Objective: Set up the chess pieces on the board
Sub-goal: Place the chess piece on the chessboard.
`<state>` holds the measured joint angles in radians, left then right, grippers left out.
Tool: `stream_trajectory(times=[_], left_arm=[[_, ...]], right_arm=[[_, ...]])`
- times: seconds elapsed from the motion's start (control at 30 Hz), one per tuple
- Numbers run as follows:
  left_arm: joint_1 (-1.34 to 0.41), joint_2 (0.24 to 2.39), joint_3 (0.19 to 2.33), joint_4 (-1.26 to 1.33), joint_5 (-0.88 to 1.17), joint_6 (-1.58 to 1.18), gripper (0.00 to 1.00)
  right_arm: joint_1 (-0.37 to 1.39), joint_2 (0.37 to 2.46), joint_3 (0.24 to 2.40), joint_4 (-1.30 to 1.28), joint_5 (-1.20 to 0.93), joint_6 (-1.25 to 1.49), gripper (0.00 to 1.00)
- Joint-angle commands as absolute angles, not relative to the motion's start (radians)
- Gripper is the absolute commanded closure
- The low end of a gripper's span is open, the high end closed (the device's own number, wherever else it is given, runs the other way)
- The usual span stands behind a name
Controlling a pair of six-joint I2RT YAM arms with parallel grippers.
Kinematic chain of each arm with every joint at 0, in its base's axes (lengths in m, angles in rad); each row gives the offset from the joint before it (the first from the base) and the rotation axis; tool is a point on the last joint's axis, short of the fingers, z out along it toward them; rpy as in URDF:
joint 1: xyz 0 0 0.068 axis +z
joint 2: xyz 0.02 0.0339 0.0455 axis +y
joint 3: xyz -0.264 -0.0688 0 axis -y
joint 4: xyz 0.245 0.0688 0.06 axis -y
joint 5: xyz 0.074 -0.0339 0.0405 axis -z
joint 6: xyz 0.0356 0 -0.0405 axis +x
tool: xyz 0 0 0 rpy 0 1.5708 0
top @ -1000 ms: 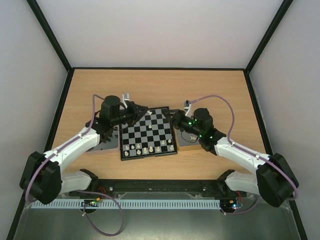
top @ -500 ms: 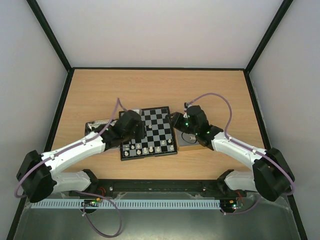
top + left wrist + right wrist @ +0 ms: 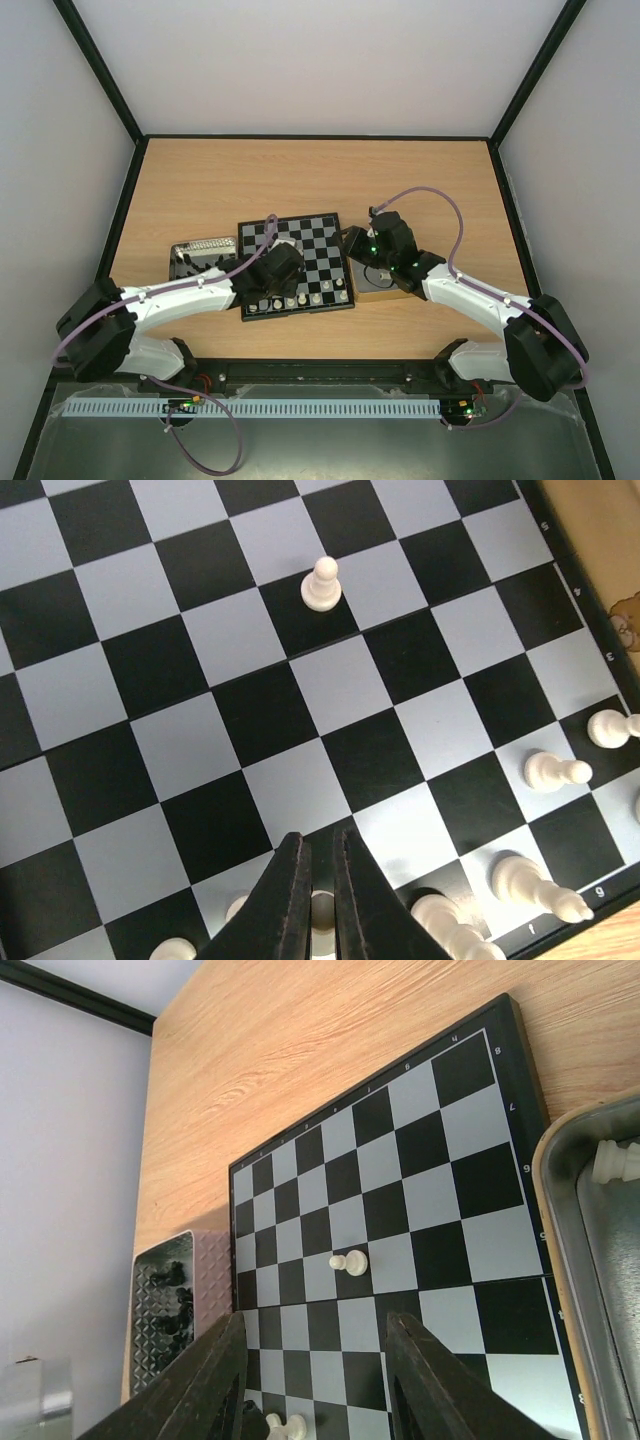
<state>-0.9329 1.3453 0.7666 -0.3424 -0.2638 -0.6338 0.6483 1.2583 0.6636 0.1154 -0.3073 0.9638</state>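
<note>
Where the wooden table [image 3: 300, 170] nears the arms, the board [image 3: 322, 240] lies flat, with a left tin [image 3: 195, 258] of black chessmen [image 3: 172, 1305] and a right tin [image 3: 590, 1260] just beside it. Over the near-left squares the left gripper [image 3: 320, 842] hangs clenched; whether it pinches anything I cannot tell. Above the board's right edge the right gripper [image 3: 315, 1325] gapes, released. Cream pieces [image 3: 300, 298] line the near row, and one pawn [image 3: 321, 584] stands alone mid-board.

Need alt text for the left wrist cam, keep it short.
The left gripper, shut, points across the chessboard from the bottom of the view, with white pieces clustered along the lower right edge. One lone white pawn stands apart near the top centre.
</note>
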Motion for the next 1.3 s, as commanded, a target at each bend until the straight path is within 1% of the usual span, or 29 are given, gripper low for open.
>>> stream_trajectory(times=[0.0,0.23,0.33,0.57,0.83,1.03,1.23,1.27], left_arm=[[-0.934,1.384,0.738,-0.268,-0.275,-0.633,0.97],[-0.93,1.414,0.679,-0.174,-0.231,-0.678,0.96],[-0.924,1.425,0.67,-0.159,-0.232,-0.681,0.94],[-0.914,1.422,0.661,-0.146,-0.224,-0.678,0.91],[-0.913,1.425,0.652,-0.146,-0.224,-0.676,0.8],[-0.908,1.396,0.687,-0.18,-0.222,-0.673,0.72],[-0.861,1.353,0.761,-0.237,-0.165,-0.669,0.56],[-0.848,1.356,0.774,-0.245,-0.148,-0.662,0.54]], right_arm=[[0.652,1.267,0.684,0.101,-0.287,0.948,0.62],[0.653,1.267,0.677,0.1,-0.288,0.948,0.61],[0.653,1.266,0.675,0.101,-0.289,0.95,0.61],[0.653,1.264,0.673,0.101,-0.29,0.949,0.61],[0.653,1.264,0.671,0.103,-0.294,0.951,0.61],[0.653,1.26,0.671,0.102,-0.292,0.954,0.61],[0.653,1.238,0.665,0.098,-0.271,0.963,0.61],[0.653,1.233,0.662,0.097,-0.266,0.964,0.61]])
